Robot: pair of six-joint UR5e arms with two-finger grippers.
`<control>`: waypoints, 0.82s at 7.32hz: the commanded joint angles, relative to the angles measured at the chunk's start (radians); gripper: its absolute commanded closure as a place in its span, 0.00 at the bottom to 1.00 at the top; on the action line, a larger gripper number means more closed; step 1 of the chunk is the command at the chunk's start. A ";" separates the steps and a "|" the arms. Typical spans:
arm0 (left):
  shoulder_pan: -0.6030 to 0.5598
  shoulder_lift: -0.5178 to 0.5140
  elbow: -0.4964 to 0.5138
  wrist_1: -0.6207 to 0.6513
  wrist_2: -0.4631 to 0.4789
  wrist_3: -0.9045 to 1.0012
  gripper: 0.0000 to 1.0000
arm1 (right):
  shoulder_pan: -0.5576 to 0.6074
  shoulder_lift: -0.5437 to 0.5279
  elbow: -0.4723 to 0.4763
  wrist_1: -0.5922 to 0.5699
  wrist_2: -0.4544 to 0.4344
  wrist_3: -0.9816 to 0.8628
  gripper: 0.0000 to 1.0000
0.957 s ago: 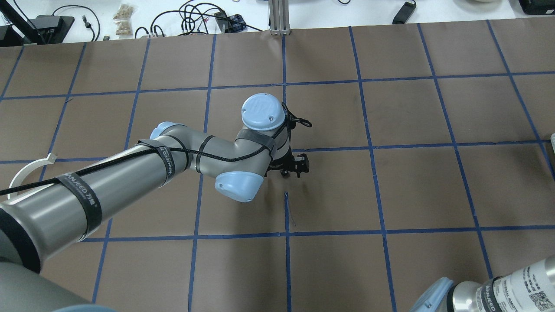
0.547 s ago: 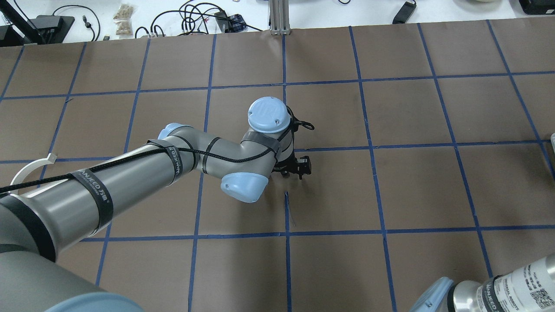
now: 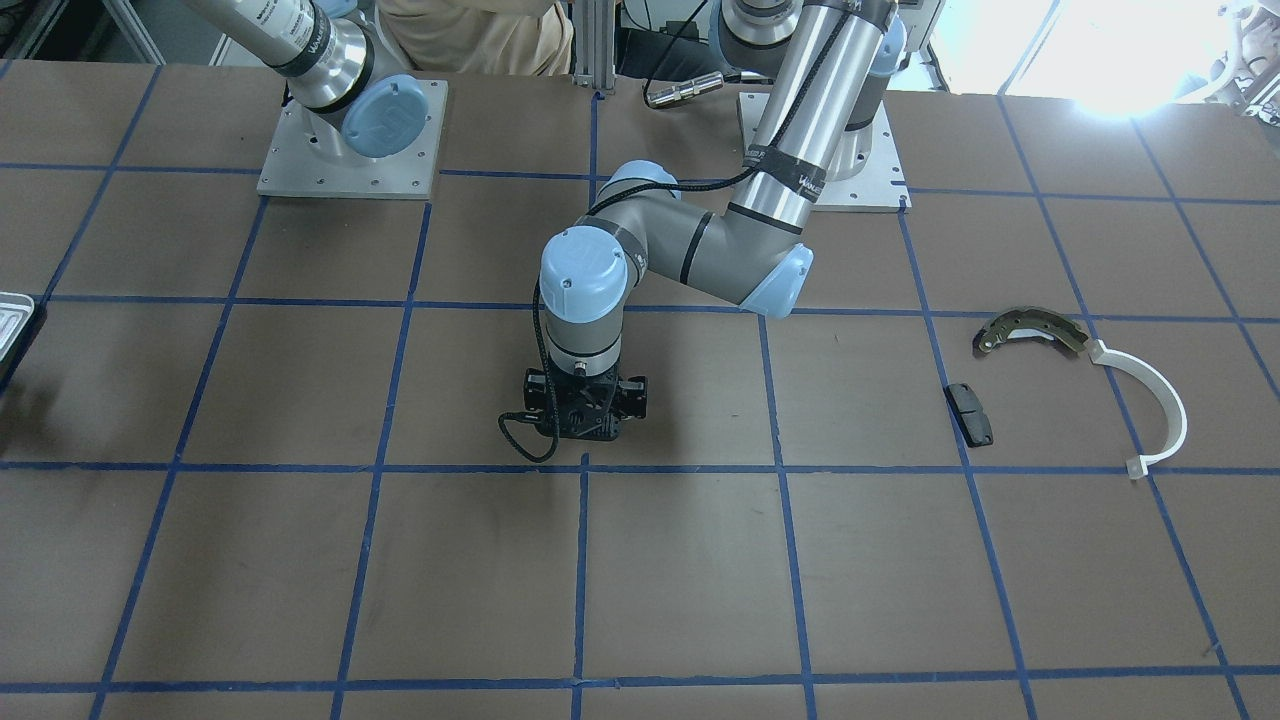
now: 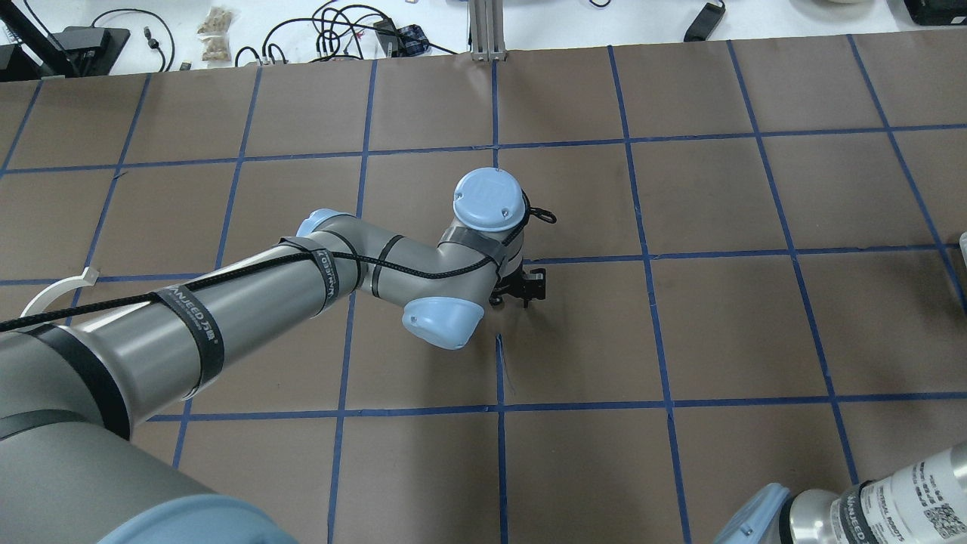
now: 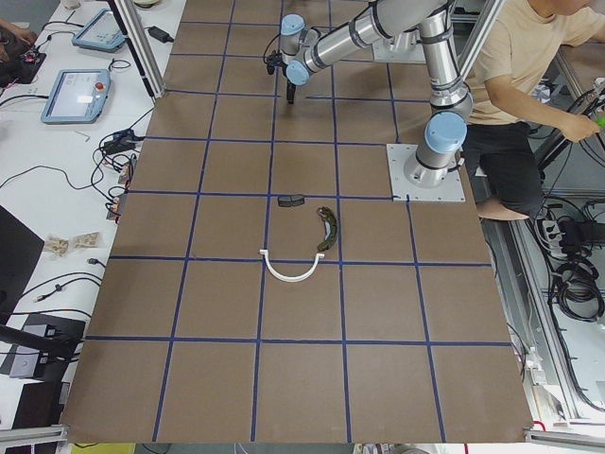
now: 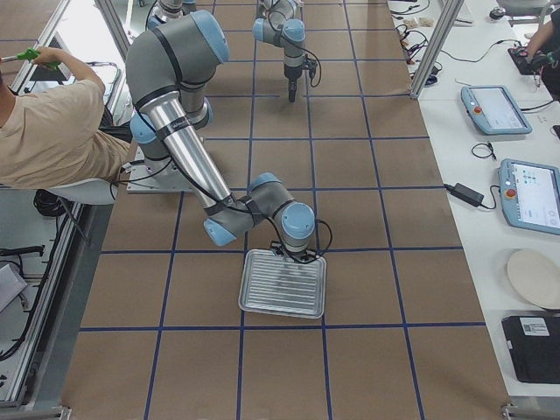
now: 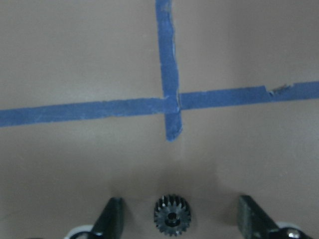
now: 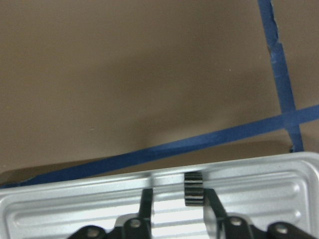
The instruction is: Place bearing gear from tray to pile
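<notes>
A small black bearing gear (image 7: 172, 217) lies flat on the brown table between the open fingers of my left gripper (image 7: 179, 205), near a blue tape crossing. That gripper (image 3: 585, 415) points straight down at mid-table. A second black gear (image 8: 194, 189) stands on edge on the whitish-grey tray (image 8: 279, 174), against one finger of my right gripper (image 8: 178, 195), whose jaws stand apart. The right arm hangs over the tray (image 6: 284, 293). The pile holds an olive brake shoe (image 3: 1030, 330), a white half-ring (image 3: 1165, 405) and a black pad (image 3: 970, 413), well away from the left gripper.
The table is brown paper with a blue tape grid. The two arm bases (image 3: 350, 140) stand at the robot's side. A person (image 6: 52, 131) sits by the table. Cables and tablets (image 6: 525, 188) lie beyond the table's far edge.
My left arm has shifted its wrist and gripper a little toward the robot's right. The right arm has not visibly moved.
</notes>
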 commanded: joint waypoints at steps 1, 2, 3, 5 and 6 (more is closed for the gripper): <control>-0.002 0.002 0.001 -0.001 0.006 -0.004 0.90 | 0.002 -0.002 -0.001 0.001 -0.001 0.009 1.00; -0.002 0.013 0.001 0.001 0.005 -0.006 1.00 | 0.005 -0.012 -0.003 0.001 -0.005 0.042 1.00; 0.002 0.031 0.004 0.001 0.002 0.003 1.00 | 0.008 -0.028 -0.009 0.003 -0.018 0.065 1.00; 0.042 0.099 0.004 -0.014 0.006 0.054 1.00 | 0.047 -0.160 0.002 0.143 -0.018 0.238 1.00; 0.115 0.157 0.002 -0.071 0.003 0.098 1.00 | 0.105 -0.232 0.003 0.282 -0.019 0.395 1.00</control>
